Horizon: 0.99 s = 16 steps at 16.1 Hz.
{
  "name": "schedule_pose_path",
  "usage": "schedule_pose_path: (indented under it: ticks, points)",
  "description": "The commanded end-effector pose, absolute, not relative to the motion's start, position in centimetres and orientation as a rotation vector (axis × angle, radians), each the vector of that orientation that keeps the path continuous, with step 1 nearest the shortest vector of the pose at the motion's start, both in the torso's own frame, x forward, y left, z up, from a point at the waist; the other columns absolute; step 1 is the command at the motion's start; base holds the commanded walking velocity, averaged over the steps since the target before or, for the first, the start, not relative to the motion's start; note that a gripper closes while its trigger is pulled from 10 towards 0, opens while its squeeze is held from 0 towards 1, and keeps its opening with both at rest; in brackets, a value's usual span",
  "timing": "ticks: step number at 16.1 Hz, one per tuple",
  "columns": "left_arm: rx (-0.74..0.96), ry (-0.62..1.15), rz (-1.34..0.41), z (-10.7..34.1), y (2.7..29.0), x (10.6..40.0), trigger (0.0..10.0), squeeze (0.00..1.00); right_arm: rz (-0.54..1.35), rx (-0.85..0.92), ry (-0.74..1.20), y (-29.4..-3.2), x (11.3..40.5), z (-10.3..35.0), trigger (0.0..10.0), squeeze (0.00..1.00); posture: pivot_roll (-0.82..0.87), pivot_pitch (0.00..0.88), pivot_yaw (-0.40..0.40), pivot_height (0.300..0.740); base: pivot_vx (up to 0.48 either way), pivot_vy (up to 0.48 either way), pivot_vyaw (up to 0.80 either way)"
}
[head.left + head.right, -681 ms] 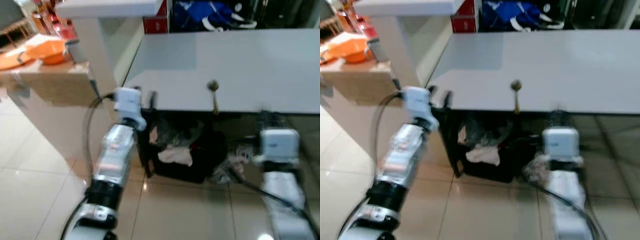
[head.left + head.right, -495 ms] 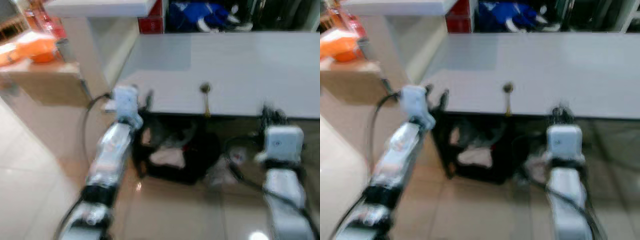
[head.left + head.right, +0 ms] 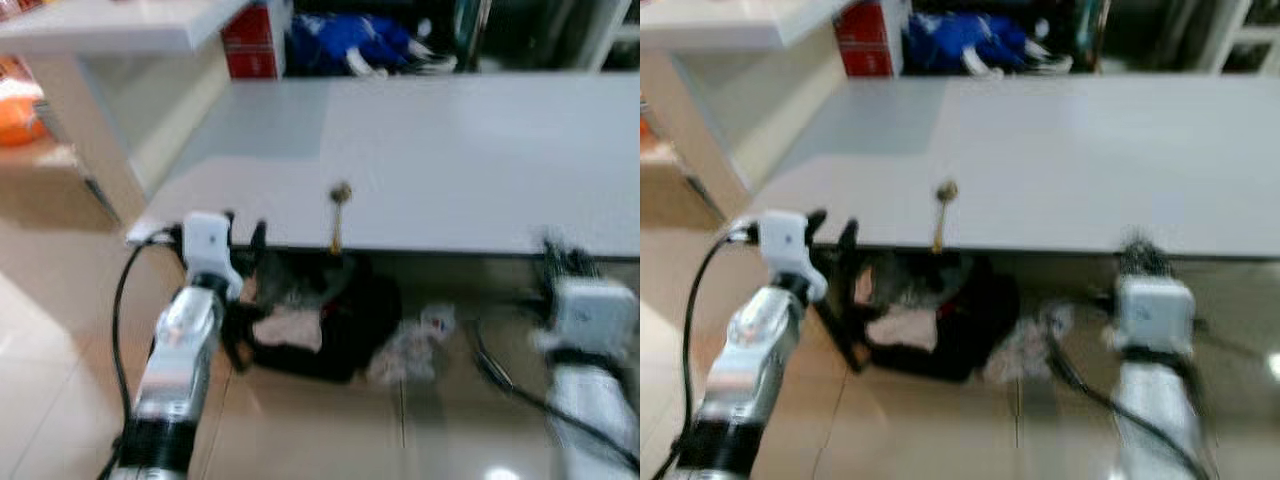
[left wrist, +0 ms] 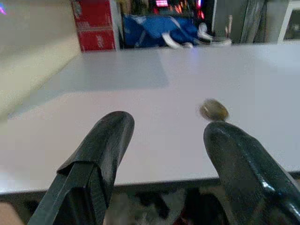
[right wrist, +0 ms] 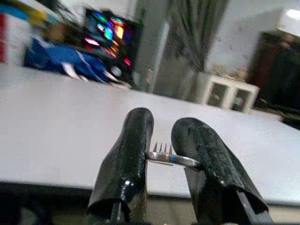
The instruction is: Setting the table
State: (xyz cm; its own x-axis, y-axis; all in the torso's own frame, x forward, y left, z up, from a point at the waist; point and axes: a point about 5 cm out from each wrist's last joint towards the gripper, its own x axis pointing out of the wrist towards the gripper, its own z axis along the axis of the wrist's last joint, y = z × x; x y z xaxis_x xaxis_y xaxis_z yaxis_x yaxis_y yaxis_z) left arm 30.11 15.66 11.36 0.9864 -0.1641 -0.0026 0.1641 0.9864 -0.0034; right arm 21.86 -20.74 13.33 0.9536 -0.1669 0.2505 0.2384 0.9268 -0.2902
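A white table [image 3: 450,140] stands before me. A bronze-coloured spoon [image 3: 338,205] lies at its front edge, bowl [image 4: 213,110] on the top and handle poking past the rim. My left gripper [image 3: 245,228] is open at the table's front left edge, to the left of the spoon, with nothing between its fingers [image 4: 110,136]. My right gripper [image 5: 164,123] is shut on a metal fork [image 5: 169,157], tines pointing toward the table. It hovers just short of the front edge on the right [image 3: 565,260].
Under the table sits a black bag [image 3: 320,335] stuffed with cloth, with crumpled wrapping [image 3: 410,345] beside it. Behind the table are a blue bag [image 3: 350,40] and a red box [image 3: 250,35]. A white counter [image 3: 100,20] stands at the left.
The whole picture has slid to the left, so the camera has moved right. Both arms have moved to the right along the table's front edge. The spoon lies as before.
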Motion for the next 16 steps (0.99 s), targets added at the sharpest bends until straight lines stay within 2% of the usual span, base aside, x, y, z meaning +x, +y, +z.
schedule_pose_path:
  ticks: [1,6,9,13,16]
  points:
    - [-0.011,-0.003,-0.207,11.8,14.9,30.2,10.0,0.0,-0.23,-0.348,-0.243,-21.2,21.7,13.9,0.0,0.0,-0.06,0.0,0.097,0.74,0.0,-0.416,0.0]
    - [0.005,-0.022,-0.263,12.4,14.2,30.4,10.0,0.0,-0.255,-0.355,-0.251,-21.4,21.6,14.2,0.0,0.0,-0.07,0.0,0.111,0.74,0.0,-0.433,0.0]
    - [0.004,-0.029,-0.306,12.6,13.5,30.5,10.0,0.0,-0.277,-0.353,-0.255,-21.3,21.3,14.4,0.0,0.0,-0.08,0.0,0.119,0.74,0.0,-0.434,0.79]
    - [0.015,-0.047,-0.36,13.0,13.0,30.3,10.0,0.0,-0.293,-0.27,-0.22,-20.3,19.4,13.7,0.0,0.0,-0.09,0.0,0.131,0.74,0.0,-0.432,0.0]
    - [0.02,-0.059,-0.374,13.3,12.5,30.8,10.0,0.0,-0.274,-0.264,-0.218,-20.0,20.0,13.6,0.0,0.0,-0.09,0.0,0.137,0.74,0.0,-0.434,0.0]
